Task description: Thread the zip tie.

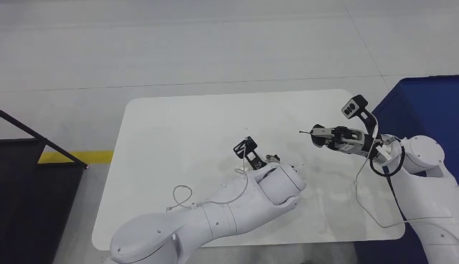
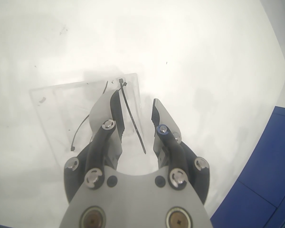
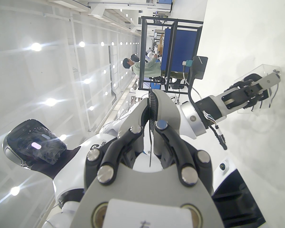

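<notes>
1. Clear plastic forms the tray [image 2: 59, 100] that sits on the white counter [image 1: 179, 135] and holds black zip ties.
2. The left pincer [image 2: 135, 97] hangs over one edge of the tray. It is released, with its two fingers partly open.
3. A straight zip tie [image 2: 130, 115] lies between those parted fingers. Its head points toward the tray's far corner and its tail crosses the tray's wall. I cannot tell whether either finger touches it.
4. A curved zip tie [image 2: 77, 131] lies inside the tray, just beside the outer side of one left finger.
5. The right pincer [image 3: 152, 96] is clenched on a thin zip tie [image 3: 151, 148]. The strap runs between the closed pads and back toward the palm.
6. In the top view the right pincer is well apart from the left one. The tip of its tie pokes out toward the left arm.
</notes>
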Robot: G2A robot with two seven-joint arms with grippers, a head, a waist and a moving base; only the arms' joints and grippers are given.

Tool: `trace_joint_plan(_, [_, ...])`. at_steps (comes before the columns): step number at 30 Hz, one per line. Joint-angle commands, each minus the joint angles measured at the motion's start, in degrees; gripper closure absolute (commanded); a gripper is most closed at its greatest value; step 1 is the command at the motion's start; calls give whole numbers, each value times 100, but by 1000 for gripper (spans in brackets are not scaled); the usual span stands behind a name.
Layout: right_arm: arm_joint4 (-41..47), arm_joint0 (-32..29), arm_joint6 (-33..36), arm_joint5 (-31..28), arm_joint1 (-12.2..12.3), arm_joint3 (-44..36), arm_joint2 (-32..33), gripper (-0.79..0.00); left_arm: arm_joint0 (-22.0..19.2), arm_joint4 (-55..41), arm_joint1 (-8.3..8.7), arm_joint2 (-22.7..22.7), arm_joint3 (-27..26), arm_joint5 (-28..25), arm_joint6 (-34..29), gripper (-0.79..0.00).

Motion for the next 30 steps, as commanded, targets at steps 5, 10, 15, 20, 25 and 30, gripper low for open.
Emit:
trace_joint_plan(5, [0,0,0,0,0,0,0,0,106,195,127,18,-214,0,1,-215])
trace_joint_plan(10, [0,0,0,0,0,0,0,0,55,242,373,-28,-855,0,0,-268])
trace_joint_plan(15, [0,0,0,0,0,0,0,0,203,420,620,-237,-1495,-10,10,-785])
trace_joint_plan(20, [0,0,0,0,0,0,0,0,203,420,620,-237,-1495,-10,10,-785])
trace_joint_plan(25, [0,0,0,0,0,0,0,0,210,1682,681,18,-1407,0,-830,-785])
trace_joint_plan(30, [0,0,0,0,0,0,0,0,225,2927,928,18,-1469,0,-1623,-785])
